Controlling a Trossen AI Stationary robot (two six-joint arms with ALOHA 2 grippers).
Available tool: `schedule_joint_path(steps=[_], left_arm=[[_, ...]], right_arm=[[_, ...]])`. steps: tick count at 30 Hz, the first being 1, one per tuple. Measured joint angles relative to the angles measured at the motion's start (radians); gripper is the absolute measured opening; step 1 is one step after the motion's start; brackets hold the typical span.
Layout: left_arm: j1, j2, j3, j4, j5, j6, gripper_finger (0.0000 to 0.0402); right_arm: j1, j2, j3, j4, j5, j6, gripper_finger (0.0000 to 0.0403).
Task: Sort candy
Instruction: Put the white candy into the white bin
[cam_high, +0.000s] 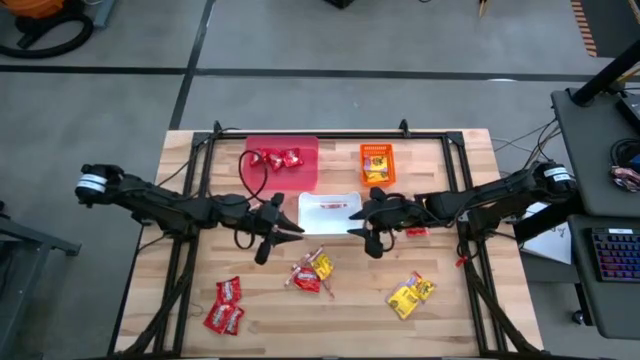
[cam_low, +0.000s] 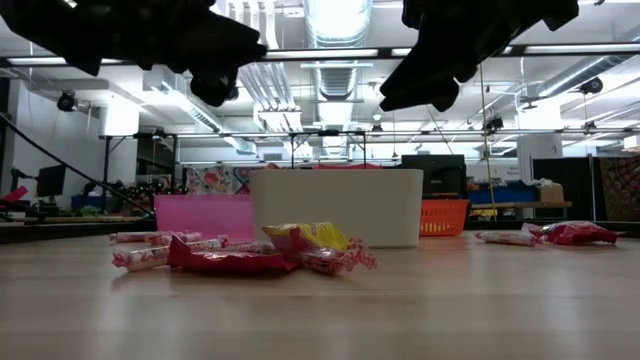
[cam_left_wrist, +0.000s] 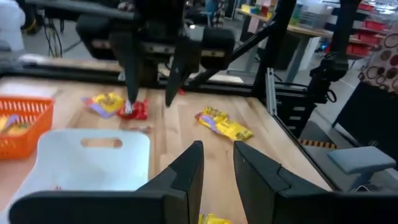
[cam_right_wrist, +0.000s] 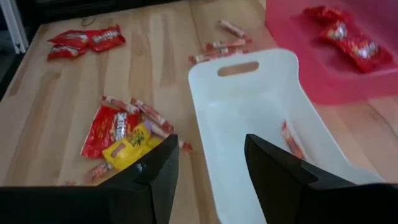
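The wooden tabletop (cam_high: 330, 320) carries three bins along its far half: a pink-red bin (cam_high: 283, 162) with red packets inside, a white bin (cam_high: 330, 212) in the middle, and a small orange bin (cam_high: 377, 164) with yellow-orange candy; the high view and the right wrist view show a thin red-and-white stick (cam_right_wrist: 291, 140) lying in the white bin, while the low view shows just the bins' outer walls. The left gripper (cam_high: 288, 232) hangs above the tabletop just left of the white bin, its fingers (cam_left_wrist: 186, 171) slightly apart and holding nothing; the right gripper (cam_high: 358, 226) hangs at the bin's right edge, fingers (cam_right_wrist: 155, 167) part open, empty. Loose candy lies nearer the front: red packets (cam_high: 224, 305) at front left, a mixed heap (cam_high: 312, 271) of red, yellow and stick sweets in the centre, yellow-orange packets (cam_high: 411, 292) at front right; one red sweet (cam_high: 416, 231) lies under the right arm. Writing on the red wrappers reads Skittles.
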Motion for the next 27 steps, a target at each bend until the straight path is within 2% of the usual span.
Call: schedule_joint_path(steps=[3, 5, 8, 12, 17, 21, 27], left_arm=[[-0.002, 0.003, 0.006, -0.02, 0.015, -0.005, 0.0072], [-0.002, -0.025, 0.016, -0.095, 0.072, -0.016, 0.0072], [-0.003, -0.122, 0.055, -0.286, 0.129, -0.026, 0.0072], [-0.004, -0.25, 0.07, -0.456, 0.096, 0.033, 0.0066], [-0.003, -0.37, 0.025, -0.454, 0.096, 0.141, 0.0053], [0.001, -0.446, -0.035, -0.443, 0.096, 0.149, 0.0044], [0.014, -0.517, -0.147, -0.309, 0.087, 0.125, 0.004]], right_arm=[[0.0, 0.0, -0.002, 0.017, 0.0, -0.026, 0.0176], [0.0, 0.0, -0.002, 0.021, 0.0, -0.039, 0.0176], [0.0, 0.0, -0.002, 0.021, 0.0, -0.056, 0.0176], [0.0, 0.0, -0.002, 0.022, 0.0, -0.093, 0.0176], [0.0, 0.0, -0.002, 0.04, 0.0, -0.136, 0.0176], [-0.002, 0.0, -0.002, 0.06, 0.0, -0.159, 0.0176], [-0.016, 0.0, -0.002, 0.06, -0.001, -0.189, 0.0176]])
